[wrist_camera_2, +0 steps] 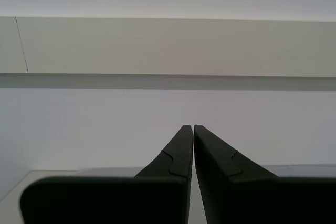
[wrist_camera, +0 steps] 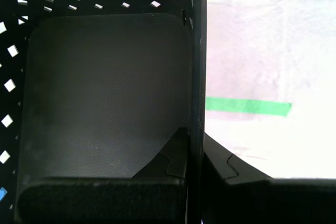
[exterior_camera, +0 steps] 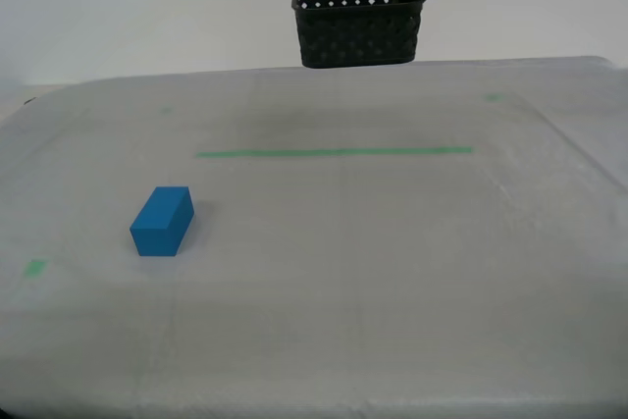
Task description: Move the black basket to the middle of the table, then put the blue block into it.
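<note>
1. Basket position: the black basket (exterior_camera: 358, 25) hangs in the air above the far edge of the table (exterior_camera: 392, 272), clear of the cloth, near the top of the exterior view
2. First arm pose: my first gripper (wrist_camera: 195, 153) reaches down from above onto the basket's wall at the exterior view's right, one finger inside the basket and one outside, jaws pinched narrow on that wall
3. First wrist view: the basket's textured floor and perforated walls fill one half; a green tape line (wrist_camera: 247, 106) on the cloth lies below, beside the basket
4. Second arm pose: my second gripper (wrist_camera_2: 193, 129) points at a pale wall, fingertips pressed together with nothing between them
5. Block position: the blue block (exterior_camera: 163, 221) rests on the table toward the exterior view's left, well apart from the basket, nearer than the green tape line
</note>
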`<state>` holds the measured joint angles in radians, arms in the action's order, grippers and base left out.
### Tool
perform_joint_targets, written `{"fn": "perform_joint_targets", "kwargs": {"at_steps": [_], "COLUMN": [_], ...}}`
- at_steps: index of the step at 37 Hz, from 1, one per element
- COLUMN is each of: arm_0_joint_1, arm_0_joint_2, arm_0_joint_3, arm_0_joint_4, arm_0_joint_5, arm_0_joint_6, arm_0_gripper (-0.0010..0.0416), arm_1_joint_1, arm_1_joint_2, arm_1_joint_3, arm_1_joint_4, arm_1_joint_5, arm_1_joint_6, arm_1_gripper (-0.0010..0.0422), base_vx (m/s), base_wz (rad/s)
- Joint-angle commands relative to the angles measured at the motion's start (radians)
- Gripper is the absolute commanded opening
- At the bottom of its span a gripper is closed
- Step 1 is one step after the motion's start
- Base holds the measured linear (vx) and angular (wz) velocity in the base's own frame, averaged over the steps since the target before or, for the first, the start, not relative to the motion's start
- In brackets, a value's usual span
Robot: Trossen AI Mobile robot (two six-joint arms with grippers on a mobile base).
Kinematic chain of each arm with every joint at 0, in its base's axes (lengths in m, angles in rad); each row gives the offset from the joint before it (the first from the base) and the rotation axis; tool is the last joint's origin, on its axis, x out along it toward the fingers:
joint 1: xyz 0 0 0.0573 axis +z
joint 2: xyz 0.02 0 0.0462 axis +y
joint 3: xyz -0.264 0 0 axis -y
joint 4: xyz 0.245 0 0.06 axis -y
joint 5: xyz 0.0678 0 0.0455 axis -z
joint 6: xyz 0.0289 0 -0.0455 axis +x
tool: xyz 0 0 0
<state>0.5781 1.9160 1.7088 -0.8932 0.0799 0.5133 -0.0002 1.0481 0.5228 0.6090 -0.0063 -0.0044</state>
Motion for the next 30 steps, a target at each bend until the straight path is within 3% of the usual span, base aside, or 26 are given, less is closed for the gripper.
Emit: {"fn": "perform_joint_targets", "kwargs": {"at_steps": [1, 15, 30], "arm_0_joint_1": [0.006, 0.02, 0.02], "arm_0_joint_2": [0.032, 0.138, 0.157], "arm_0_joint_3": [0.035, 0.131, 0.064], "arm_0_joint_4": [-0.008, -0.027, 0.041], "arm_0_joint_5": [0.0, -0.003, -0.003], "arm_0_joint_6": [0.013, 0.035, 0.055], "arm_0_gripper": [-0.0001, 0.0, 0.0], "arm_1_joint_1": [0.0, 0.0, 0.0], "arm_1_joint_2": [0.0, 0.0, 0.0], "arm_1_joint_3": [0.0, 0.0, 0.0], "arm_1_joint_4": [0.006, 0.006, 0.005], "arm_1_joint_5": [-0.001, -0.001, -0.001], "arm_1_joint_6": [0.002, 0.002, 0.002], "arm_1_gripper": [0.0, 0.0, 0.0], "base_vx": [0.0, 0.0, 0.0], "base_wz": [0.0, 0.0, 0.0]}}
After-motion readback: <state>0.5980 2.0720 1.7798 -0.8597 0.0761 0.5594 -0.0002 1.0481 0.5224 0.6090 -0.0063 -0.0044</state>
